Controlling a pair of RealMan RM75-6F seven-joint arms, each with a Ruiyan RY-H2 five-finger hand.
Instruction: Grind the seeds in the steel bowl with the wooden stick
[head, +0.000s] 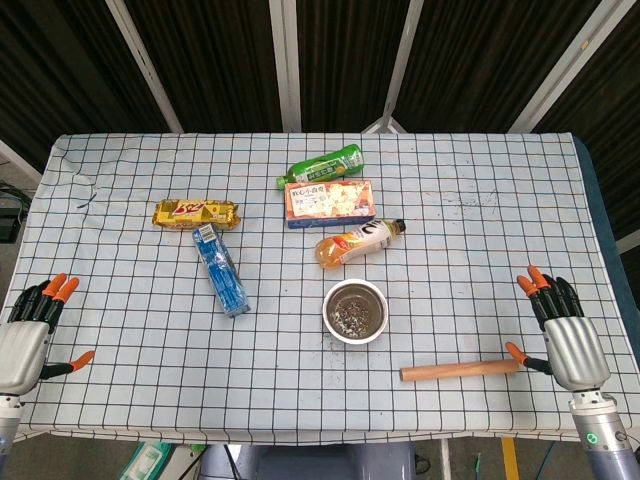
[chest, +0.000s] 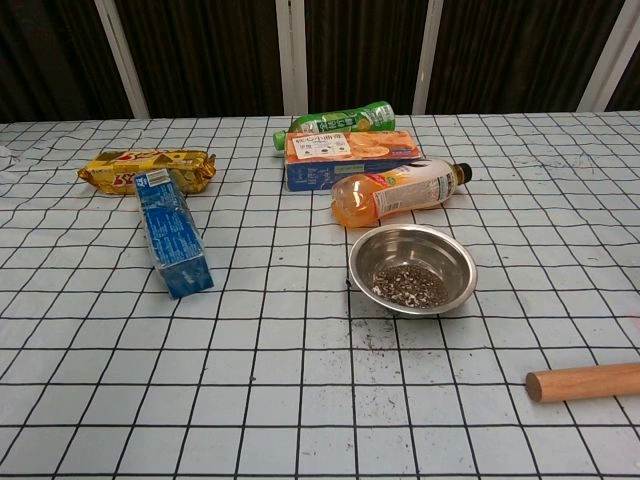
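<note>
Steel bowl (head: 355, 310) standing upright near the middle of the checked tablecloth (head: 480, 230), toward the front edge; dark seeds (chest: 410, 286) lie scattered over its bottom, and a few specks dot the cloth just in front of it in the chest view. Wooden stick (head: 460, 370) lying flat on the cloth to the right of the bowl and nearer the front edge, apart from the bowl, its long axis running roughly left to right. Right hand (head: 565, 335) at the right front corner of the table, fingers apart and pointing away from the robot, holding nothing; its thumb tip shows right by the right end of the stick in the head view, and whether the two touch cannot be told. Left hand (head: 28, 335) at the left front corner, well apart from the bowl and stick, fingers likewise spread and empty. Neither hand shows in the chest view.

Behind the bowl: an orange drink bottle (head: 358, 244) on its side, its cap end pointing right; behind that a flat biscuit box (head: 330, 203); and behind the box a green bottle (head: 320, 166), also on its side. To the left: a yellow snack packet (head: 196, 213) and a blue packet (head: 221, 270), the blue one's far end just beside the yellow one.
</note>
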